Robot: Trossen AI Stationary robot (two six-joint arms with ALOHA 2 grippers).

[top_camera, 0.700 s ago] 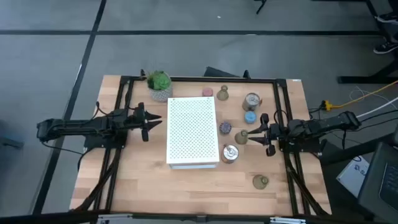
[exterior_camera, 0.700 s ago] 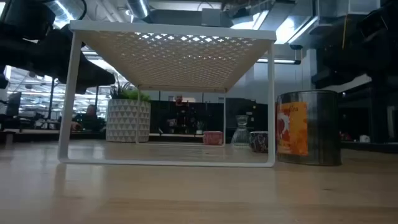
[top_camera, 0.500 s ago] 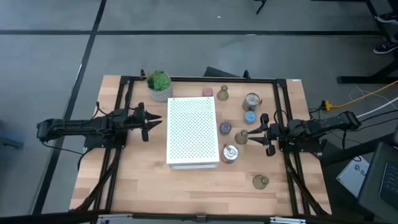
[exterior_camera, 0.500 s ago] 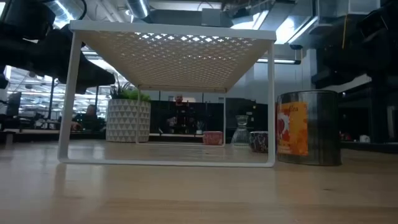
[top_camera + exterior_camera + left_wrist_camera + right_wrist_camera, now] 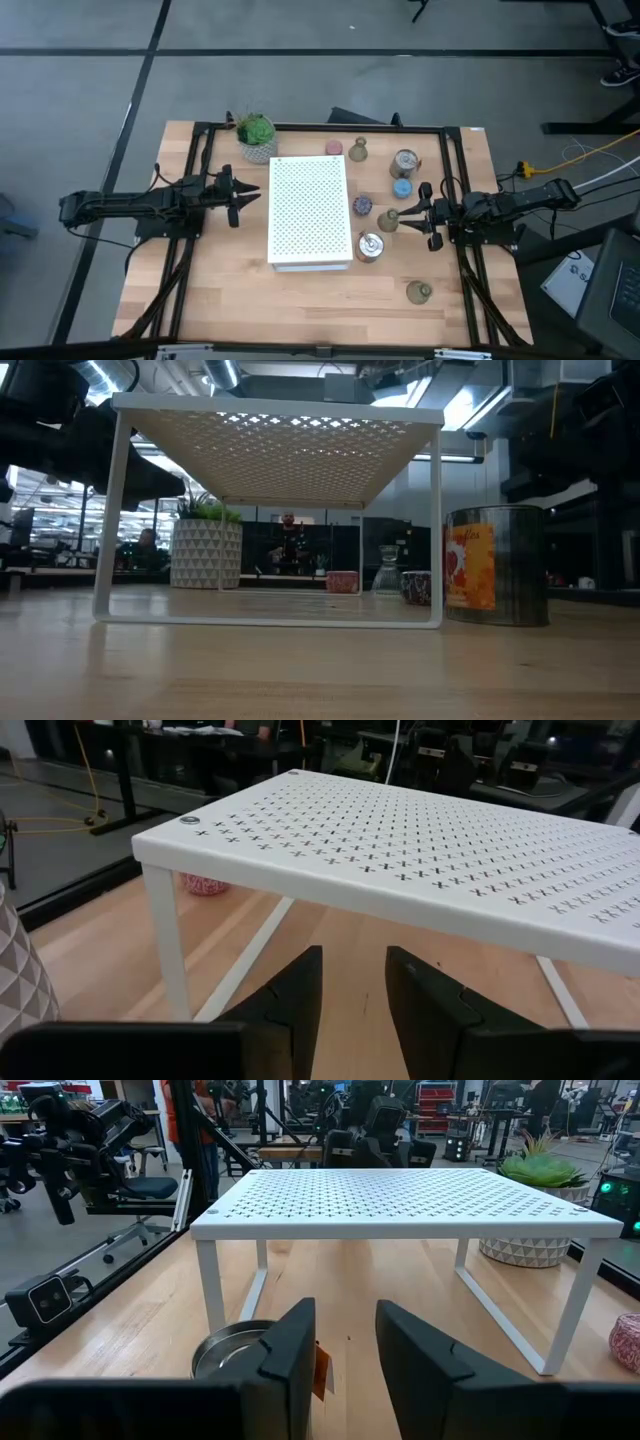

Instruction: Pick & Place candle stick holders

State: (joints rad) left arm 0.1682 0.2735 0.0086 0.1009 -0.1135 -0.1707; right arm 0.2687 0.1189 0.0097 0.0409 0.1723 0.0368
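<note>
Eight candle stick holders stand on the table behind or to the right of the white perforated shelf point(image 5: 308, 212): pink point(image 5: 334, 149), olive-green point(image 5: 359, 151), silvery point(image 5: 405, 161), blue point(image 5: 402, 187), purple point(image 5: 362, 206), olive-green point(image 5: 388, 220), silvery with an orange label point(image 5: 370, 246), and olive-green point(image 5: 419, 291). My right gripper point(image 5: 408, 215) is open, raised, and points toward the table's left edge, with its tips just right of the middle olive-green holder. I cannot tell whether they touch. My left gripper point(image 5: 252, 195) is open and empty, left of the shelf and pointing at it.
A green plant in a white pot point(image 5: 257, 135) stands at the far left of the shelf. The shelf stands on thin white legs point(image 5: 165, 935) with open room beneath. Bare wood lies along the table's near edge point(image 5: 300, 310). The labelled silvery holder point(image 5: 235, 1350) shows ahead of my right gripper point(image 5: 345, 1350).
</note>
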